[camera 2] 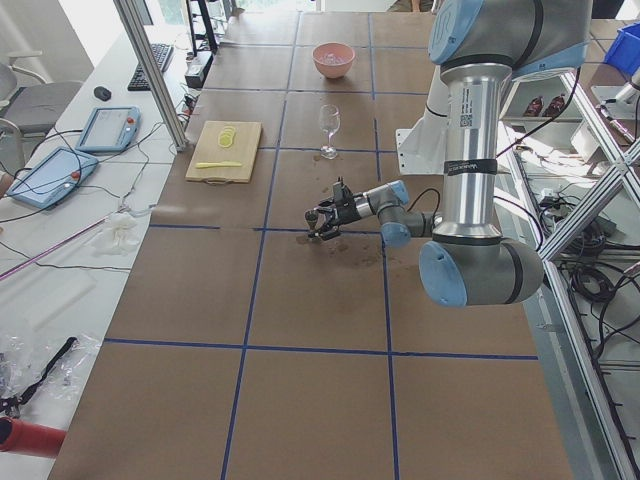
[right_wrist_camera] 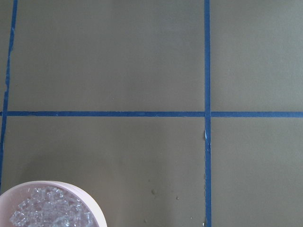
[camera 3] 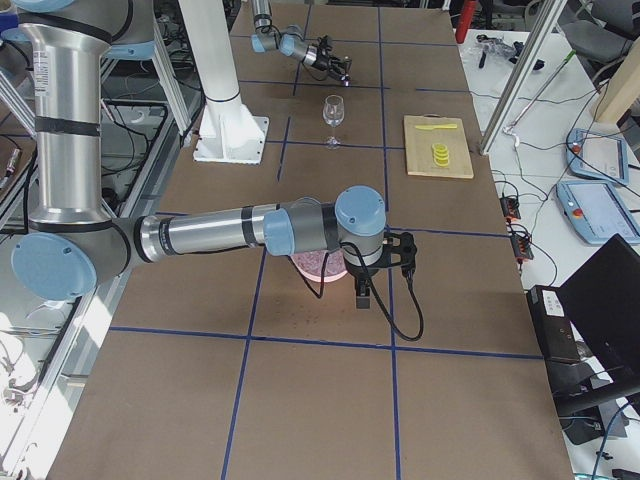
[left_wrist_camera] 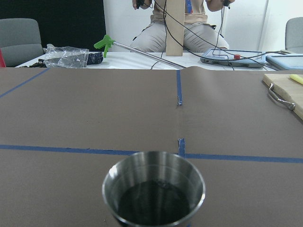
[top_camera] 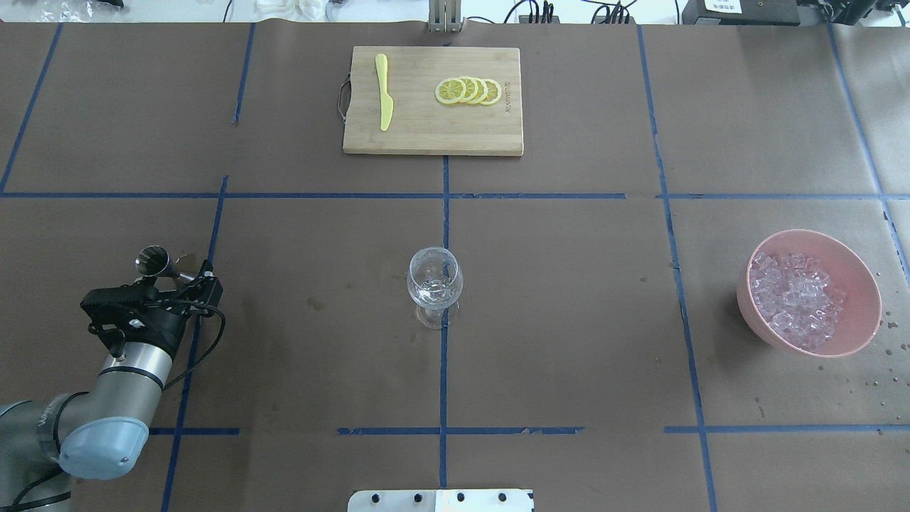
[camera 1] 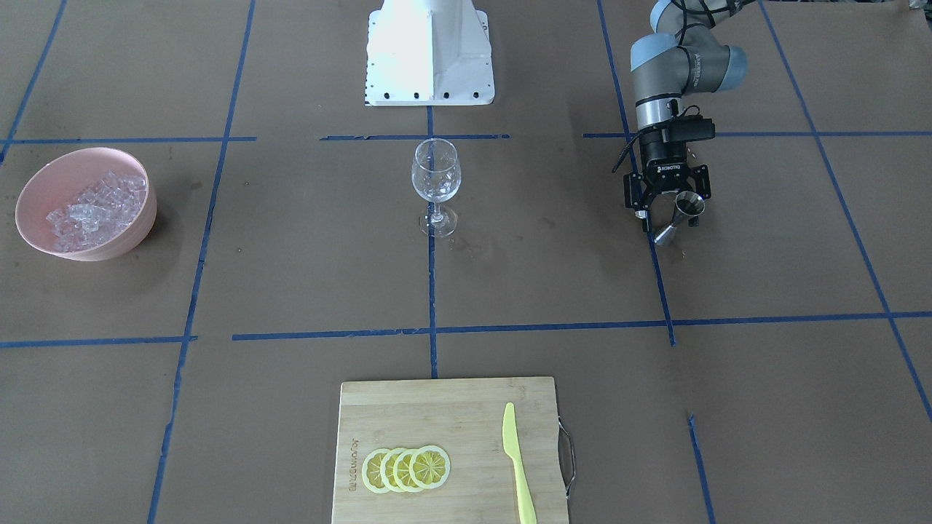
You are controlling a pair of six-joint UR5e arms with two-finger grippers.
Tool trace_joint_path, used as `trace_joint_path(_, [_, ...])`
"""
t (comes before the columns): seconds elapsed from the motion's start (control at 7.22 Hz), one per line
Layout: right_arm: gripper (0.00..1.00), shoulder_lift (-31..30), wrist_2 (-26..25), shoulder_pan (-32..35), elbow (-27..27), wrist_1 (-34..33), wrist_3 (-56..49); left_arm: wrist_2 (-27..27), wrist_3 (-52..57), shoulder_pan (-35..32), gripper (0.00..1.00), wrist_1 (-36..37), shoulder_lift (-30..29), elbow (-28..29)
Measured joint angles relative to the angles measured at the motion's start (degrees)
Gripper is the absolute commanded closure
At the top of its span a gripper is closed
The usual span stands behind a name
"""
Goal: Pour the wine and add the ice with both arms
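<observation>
The black fingers [camera 1: 644, 211] of the left gripper [camera 1: 670, 218] were closing around a small steel hourglass-shaped jigger [camera 1: 688, 204], well to the robot's left of the clear stemmed wine glass [camera 1: 435, 182]. Only dark steel showed in its cup. Clear ice cubes [camera 1: 95, 207] filled a round pink bowl [camera 1: 44, 189] well off on the glass's opposite side. The right gripper was fully open.

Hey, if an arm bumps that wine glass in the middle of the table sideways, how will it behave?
It would probably tip rather than slide: the wine glass carries a wide bowl on a thin stem over a small foot. Thin clear glass suggests it is fragile and slick to grip. Seemingly near empty, it is likely light.
</observation>
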Motion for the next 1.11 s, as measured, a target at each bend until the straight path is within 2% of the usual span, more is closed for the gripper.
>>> trace_joint_path(0.14, [0.00, -0.02, 0.02, 0.00, 0.15, -0.02, 0.00, 0.13, 0.08, -0.51, 0.30, -0.54, -0.10, 0.28])
trace_joint_path(0.28, [0.00, -0.03, 0.05, 0.00, 0.25, -0.03, 0.00, 0.17, 0.13, -0.93, 0.36, -0.80, -0.12, 0.40])
trace_joint_path(1.11, [0.00, -0.07, 0.97, 0.00, 0.27, 0.04, 0.59, -0.30, 0.21, -1.09, 0.40, -0.95, -0.14, 1.35])
